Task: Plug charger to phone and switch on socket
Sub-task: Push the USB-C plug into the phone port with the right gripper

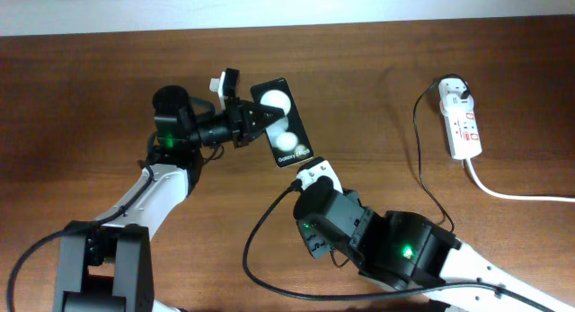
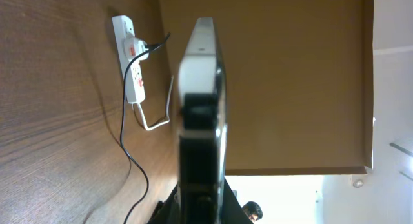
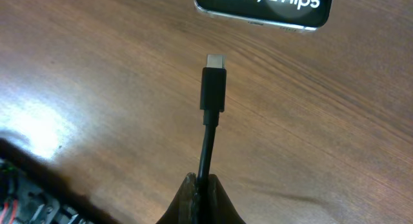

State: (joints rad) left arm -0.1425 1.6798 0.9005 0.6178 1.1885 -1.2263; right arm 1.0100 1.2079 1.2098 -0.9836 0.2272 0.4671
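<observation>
The phone (image 1: 286,128) is black and glossy, lifted off the table and held tilted by my left gripper (image 1: 254,115), which is shut on its left long edge. In the left wrist view the phone (image 2: 200,88) shows edge-on. My right gripper (image 1: 311,179) is shut on the charger cable just behind its connector tip (image 3: 214,88). The tip points at the phone's lower edge (image 3: 264,6) with a small gap between them. The white socket (image 1: 461,123) lies at the far right, also seen in the left wrist view (image 2: 132,66). The charger's plug head (image 1: 459,93) sits in it.
The black cable (image 1: 419,155) runs from the socket down along the table and under my right arm, with a loop (image 1: 252,249) at the front. The socket's thick white cord (image 1: 512,195) trails off to the right edge. The table is brown wood.
</observation>
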